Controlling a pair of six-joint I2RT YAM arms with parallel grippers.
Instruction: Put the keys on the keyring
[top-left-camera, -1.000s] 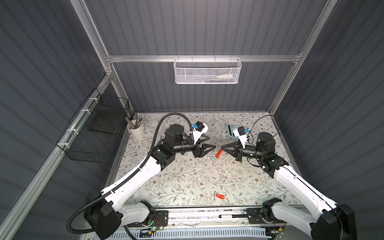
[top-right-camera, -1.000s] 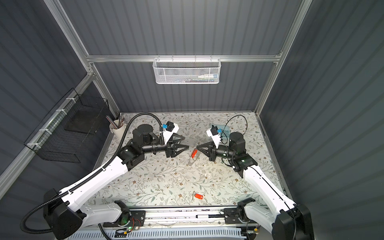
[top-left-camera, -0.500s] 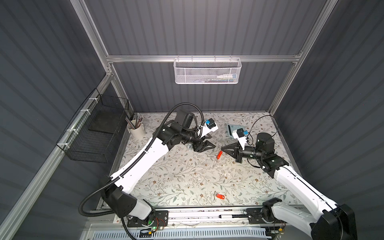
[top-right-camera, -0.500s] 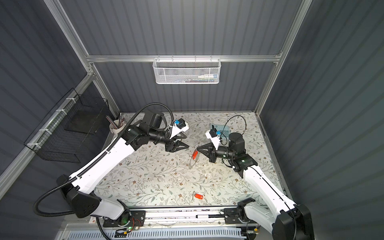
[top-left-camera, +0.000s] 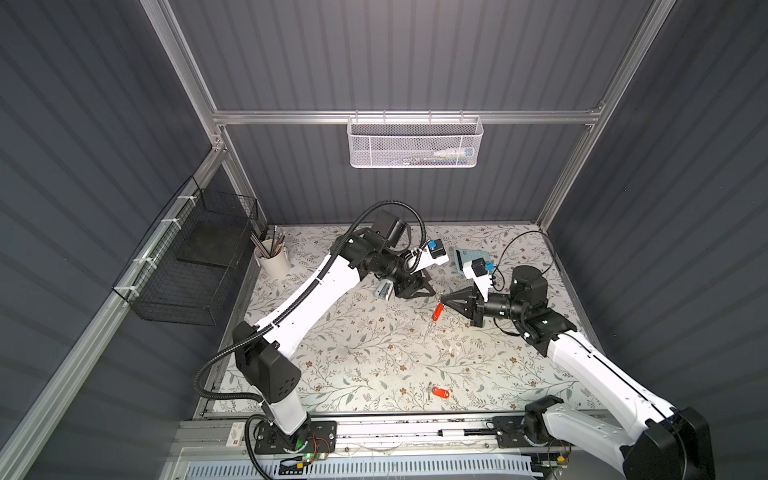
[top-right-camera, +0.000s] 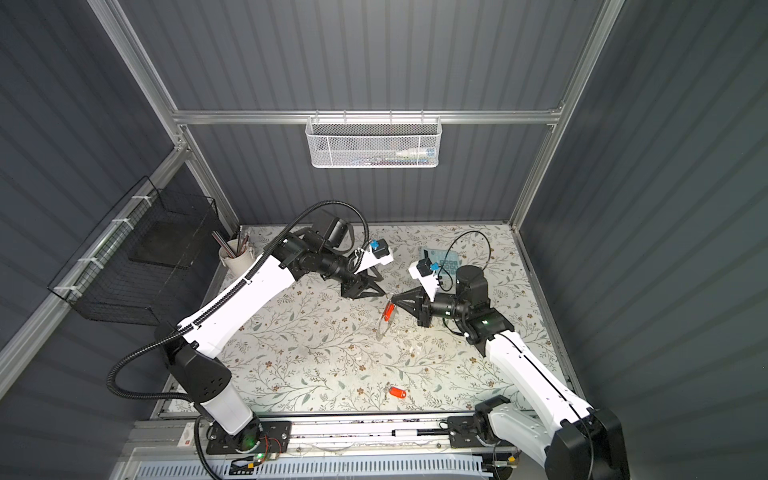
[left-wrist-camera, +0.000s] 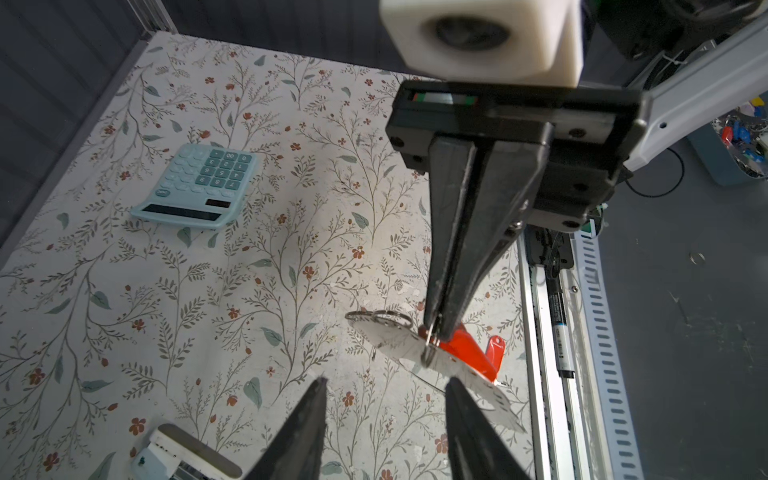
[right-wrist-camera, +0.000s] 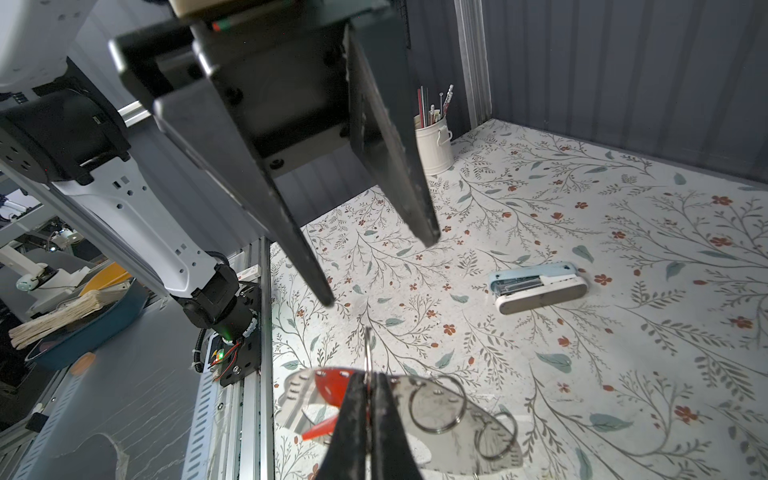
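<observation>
My right gripper (top-left-camera: 445, 297) (right-wrist-camera: 368, 386) is shut on a thin metal ring at the rim of the keyring (left-wrist-camera: 395, 338) (right-wrist-camera: 457, 419), a flat gray plate hanging above the mat. One red key (top-left-camera: 437, 311) (top-right-camera: 388, 311) (left-wrist-camera: 469, 353) hangs with it at the fingertips. Another red key (top-left-camera: 440, 392) (top-right-camera: 397, 392) lies flat near the front rail. Just left of the keyring, my left gripper (top-left-camera: 428, 286) (left-wrist-camera: 384, 386) stands open with nothing between its fingers (right-wrist-camera: 426, 232), its tips pointing toward the plate.
A pale blue stapler (top-left-camera: 384, 289) (right-wrist-camera: 540, 286) lies under the left wrist. A teal calculator (left-wrist-camera: 195, 187) (top-right-camera: 440, 259) sits at the back right. A white pencil cup (top-left-camera: 274, 259) stands at the back left, beside a black wire basket (top-left-camera: 195, 266). A white mesh basket (top-left-camera: 415, 141) hangs on the back wall.
The left arm has lifted its elbow and carried its gripper right and back, close to the keyring, with its jaws narrower than before. The right gripper has held still with the keyring.
</observation>
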